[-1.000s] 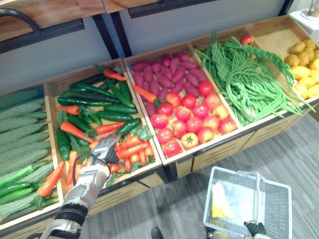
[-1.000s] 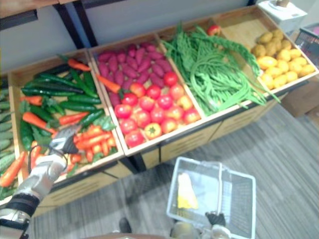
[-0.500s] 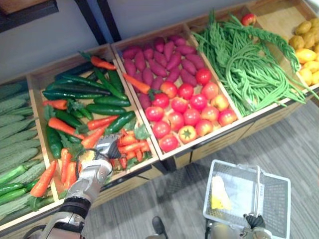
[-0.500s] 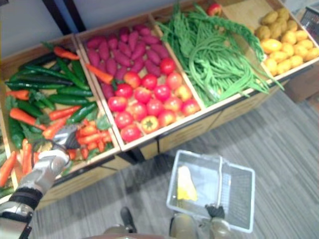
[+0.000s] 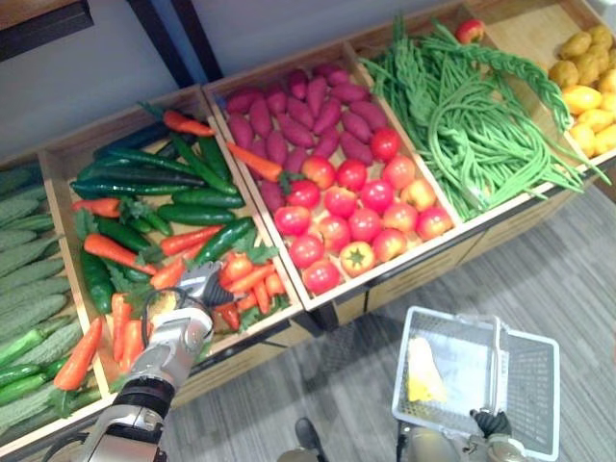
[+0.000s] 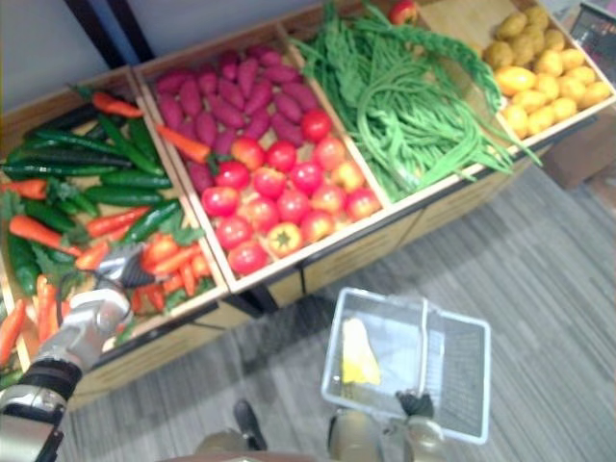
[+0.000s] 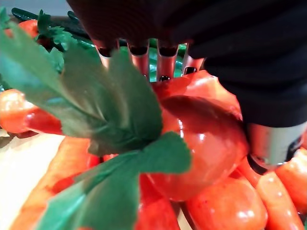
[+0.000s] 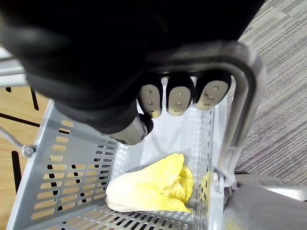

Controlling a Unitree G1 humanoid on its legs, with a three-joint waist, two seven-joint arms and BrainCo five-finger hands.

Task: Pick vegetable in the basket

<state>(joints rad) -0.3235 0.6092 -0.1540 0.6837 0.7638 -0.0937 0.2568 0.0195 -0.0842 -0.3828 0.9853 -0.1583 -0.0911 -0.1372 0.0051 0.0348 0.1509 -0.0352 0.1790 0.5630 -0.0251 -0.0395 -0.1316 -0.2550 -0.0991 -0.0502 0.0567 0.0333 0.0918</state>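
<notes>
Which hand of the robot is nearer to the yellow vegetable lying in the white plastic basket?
Right. The right hand grips the grey handle of the white plastic basket, just above the yellow vegetable. The left hand is far away, among the orange carrots in the wooden crate.

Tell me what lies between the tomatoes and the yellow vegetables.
Long green beans lie between the tomatoes and the yellow vegetables; the left eye view shows it.
</notes>
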